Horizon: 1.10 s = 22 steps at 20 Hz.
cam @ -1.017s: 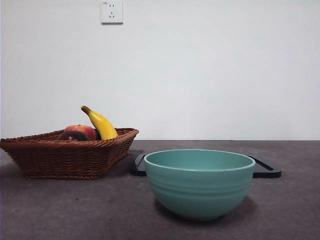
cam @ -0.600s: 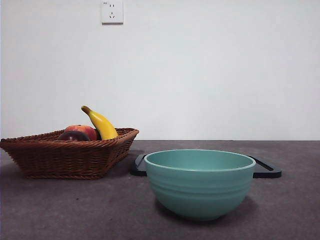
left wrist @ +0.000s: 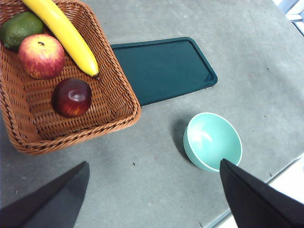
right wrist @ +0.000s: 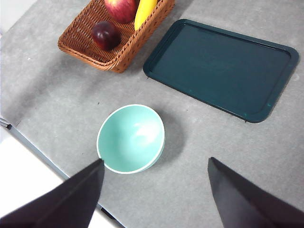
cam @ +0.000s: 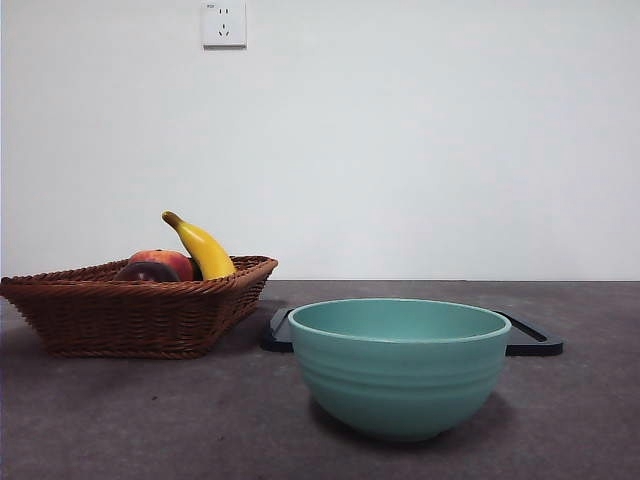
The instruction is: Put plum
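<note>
— Where does everything sit from the left gripper (left wrist: 152, 199)?
— The bowl (left wrist: 213, 141) is nearest; beyond it the tray (left wrist: 164, 69), beside the basket (left wrist: 121, 114).
— And in the basket?
— The plum (left wrist: 71, 97), then the apple (left wrist: 42, 55), with the banana (left wrist: 64, 33) alongside
</note>
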Each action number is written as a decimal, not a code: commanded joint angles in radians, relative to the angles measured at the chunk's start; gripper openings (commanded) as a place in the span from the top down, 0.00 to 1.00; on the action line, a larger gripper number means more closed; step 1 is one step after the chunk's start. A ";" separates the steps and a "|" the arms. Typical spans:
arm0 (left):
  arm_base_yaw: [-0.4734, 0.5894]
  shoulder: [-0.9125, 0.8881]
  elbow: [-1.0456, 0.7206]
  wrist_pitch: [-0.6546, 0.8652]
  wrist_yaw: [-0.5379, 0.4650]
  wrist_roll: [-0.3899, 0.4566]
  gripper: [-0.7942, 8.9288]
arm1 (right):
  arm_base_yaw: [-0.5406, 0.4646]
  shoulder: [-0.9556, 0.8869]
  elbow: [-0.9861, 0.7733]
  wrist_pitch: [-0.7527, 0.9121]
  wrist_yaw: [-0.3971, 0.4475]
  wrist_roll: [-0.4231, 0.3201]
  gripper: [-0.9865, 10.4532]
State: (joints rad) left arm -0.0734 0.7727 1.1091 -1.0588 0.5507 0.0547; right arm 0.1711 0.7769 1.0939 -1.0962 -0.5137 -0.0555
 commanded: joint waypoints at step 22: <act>-0.205 0.650 0.196 0.263 -0.359 -0.010 0.47 | 0.005 0.006 0.022 0.003 -0.010 0.003 0.61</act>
State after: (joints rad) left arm -0.2756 1.4090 1.2781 -0.8021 0.1947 0.0425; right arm 0.1711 0.7769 1.0939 -1.0962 -0.5205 -0.0547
